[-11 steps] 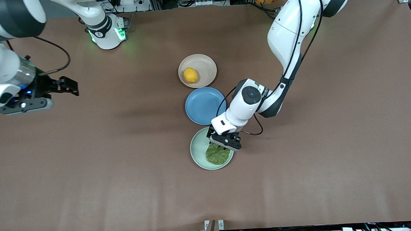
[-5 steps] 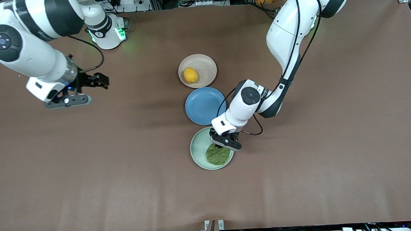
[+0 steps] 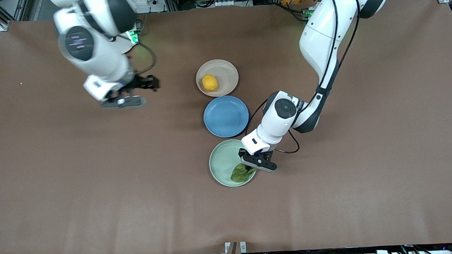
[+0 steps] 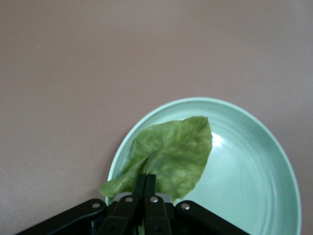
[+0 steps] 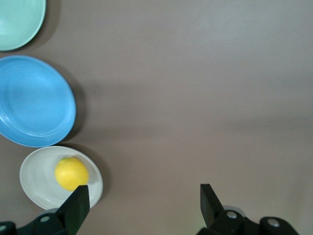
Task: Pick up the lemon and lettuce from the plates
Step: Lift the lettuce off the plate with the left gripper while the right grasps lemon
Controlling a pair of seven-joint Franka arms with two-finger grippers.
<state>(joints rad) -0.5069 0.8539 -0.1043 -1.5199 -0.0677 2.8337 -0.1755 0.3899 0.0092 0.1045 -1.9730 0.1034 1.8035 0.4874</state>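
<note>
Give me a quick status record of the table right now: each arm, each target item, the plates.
left gripper: shut on the lettuce, over the mint plate
right gripper: open, in the air over bare table toward the right arm's end, holding nothing
lemon: resting on the beige plate, untouched
blue plate: between the two other plates, nothing on it
lettuce state: crumpled at the mint plate's rim
</note>
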